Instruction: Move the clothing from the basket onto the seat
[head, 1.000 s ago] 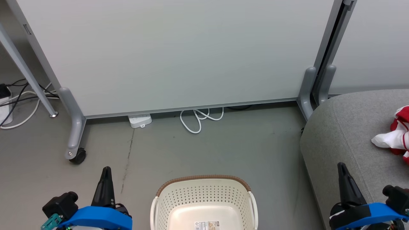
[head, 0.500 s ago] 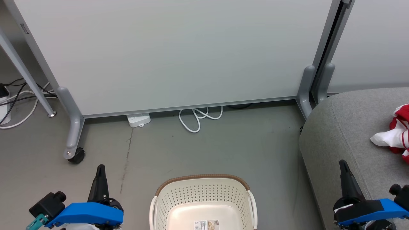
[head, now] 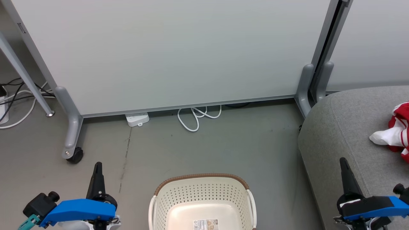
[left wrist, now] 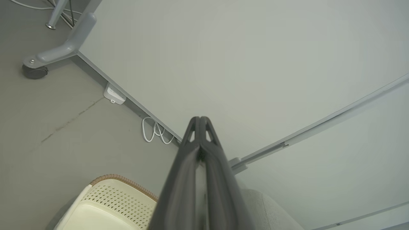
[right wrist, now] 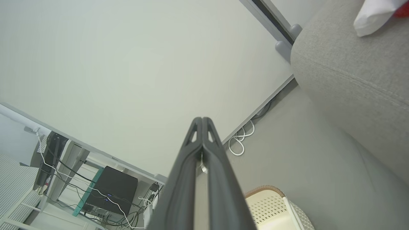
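Clothing (head: 397,126) at seat (head: 351,127) right edge: likely soft, light; pinch bunched red fold, not loose white flap. Basket (head: 201,195) looks empty. Left jaws, right jaws together, empty.

The basket (head: 202,198) stood on the floor (head: 223,150) at the near middle of the head view. The seat (head: 345,127) stood to its right, apart from it, and the clothing (head: 394,134) lay on top of the seat toward its right side. Behind both ran a partition (head: 179,54), whose caster (head: 75,155) sat far left of the basket. A power strip (head: 137,119) and a coiled cable (head: 197,117) lay on the floor at the partition's lower edge, the strip left of the cable. The left gripper (head: 97,165) hung left of the basket, and the right gripper (head: 343,160) hung right of it, by the seat's left edge.
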Controlling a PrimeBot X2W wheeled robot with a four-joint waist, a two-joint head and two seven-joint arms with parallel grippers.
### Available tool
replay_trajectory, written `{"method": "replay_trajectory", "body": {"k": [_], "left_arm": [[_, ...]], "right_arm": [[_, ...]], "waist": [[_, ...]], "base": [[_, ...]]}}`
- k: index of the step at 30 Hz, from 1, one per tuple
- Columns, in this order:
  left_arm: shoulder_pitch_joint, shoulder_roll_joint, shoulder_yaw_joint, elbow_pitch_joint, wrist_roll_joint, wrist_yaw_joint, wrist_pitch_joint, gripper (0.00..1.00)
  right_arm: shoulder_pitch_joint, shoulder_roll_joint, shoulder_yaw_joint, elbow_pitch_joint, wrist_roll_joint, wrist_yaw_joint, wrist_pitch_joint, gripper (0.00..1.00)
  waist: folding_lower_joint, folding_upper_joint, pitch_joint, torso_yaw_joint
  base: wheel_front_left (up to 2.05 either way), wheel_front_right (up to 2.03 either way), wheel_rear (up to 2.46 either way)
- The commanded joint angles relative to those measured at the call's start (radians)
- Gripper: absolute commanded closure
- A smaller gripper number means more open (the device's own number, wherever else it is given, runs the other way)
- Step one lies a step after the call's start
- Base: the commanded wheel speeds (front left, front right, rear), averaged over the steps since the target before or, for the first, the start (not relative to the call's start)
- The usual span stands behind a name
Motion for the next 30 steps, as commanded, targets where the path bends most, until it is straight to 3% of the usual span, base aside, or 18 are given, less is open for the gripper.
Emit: {"method": "replay_trajectory", "body": {"k": [1,30], "left_arm": [[-0.027,0.001,0.010,-0.015,-0.031,-0.007,0.007,1.00],[-0.041,0.001,0.046,-0.029,-0.329,-0.012,0.085,1.00]], "right_arm": [[-0.030,0.000,-0.004,-0.015,0.035,0.000,0.007,1.00],[-0.047,0.009,-0.015,-0.018,0.343,0.000,0.086,1.00]], "waist": [[-0.0001,0.0000,0.001,0.000],[-0.0001,0.0000,0.011,-0.010]], "base": [[0.00,0.00,0.00],[0.00,0.00,0.00]]}}
